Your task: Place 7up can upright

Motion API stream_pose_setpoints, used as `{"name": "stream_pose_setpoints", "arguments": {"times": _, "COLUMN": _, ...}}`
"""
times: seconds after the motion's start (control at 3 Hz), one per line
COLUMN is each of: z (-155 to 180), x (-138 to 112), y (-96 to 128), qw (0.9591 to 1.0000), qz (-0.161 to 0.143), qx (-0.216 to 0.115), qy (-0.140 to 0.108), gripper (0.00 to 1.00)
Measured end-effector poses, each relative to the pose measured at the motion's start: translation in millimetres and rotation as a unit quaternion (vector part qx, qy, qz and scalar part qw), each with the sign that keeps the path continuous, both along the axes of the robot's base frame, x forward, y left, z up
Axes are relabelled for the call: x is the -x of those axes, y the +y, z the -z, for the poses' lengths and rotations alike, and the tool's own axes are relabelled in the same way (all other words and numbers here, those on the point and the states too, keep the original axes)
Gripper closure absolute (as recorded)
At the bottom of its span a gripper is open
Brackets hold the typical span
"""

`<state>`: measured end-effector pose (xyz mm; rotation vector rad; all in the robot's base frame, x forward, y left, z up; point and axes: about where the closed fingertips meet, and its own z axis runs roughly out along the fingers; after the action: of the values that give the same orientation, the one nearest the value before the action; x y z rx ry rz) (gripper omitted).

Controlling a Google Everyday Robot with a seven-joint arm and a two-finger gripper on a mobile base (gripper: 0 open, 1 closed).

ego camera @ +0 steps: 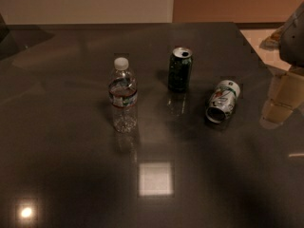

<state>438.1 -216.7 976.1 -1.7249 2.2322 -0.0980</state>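
Note:
The 7up can (223, 101), silver-white with green and red markings, lies on its side on the dark table (71, 165), right of centre, with one round end facing the front. My gripper (281, 101) is at the right edge of the view, to the right of the can, apart from it and holding nothing. The arm above it is partly cut off by the frame.
A dark green can (180, 69) stands upright behind and to the left of the 7up can. A clear water bottle (124, 96) with a white cap stands upright further left. The table's far edge meets a wall; its right edge slants near the gripper.

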Motion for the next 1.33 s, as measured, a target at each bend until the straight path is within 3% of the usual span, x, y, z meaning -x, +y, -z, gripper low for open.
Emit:
{"name": "stream_pose_setpoints", "arguments": {"times": 0.67, "z": 0, "x": -3, "y": -1, "qw": 1.0000, "qz": -0.009, "qx": -0.002, "qy": 0.000, "gripper": 0.00}}
{"name": "stream_pose_setpoints", "arguments": {"times": 1.0, "z": 6, "x": -12, "y": -3, "qw": 0.9989, "qz": -0.046, "qx": -0.011, "qy": -0.001, "gripper": 0.00}}
{"name": "stream_pose_setpoints", "arguments": {"times": 1.33, "z": 21, "x": -30, "y": -1, "qw": 0.9931, "qz": -0.116, "qx": -0.016, "qy": -0.005, "gripper": 0.00}}
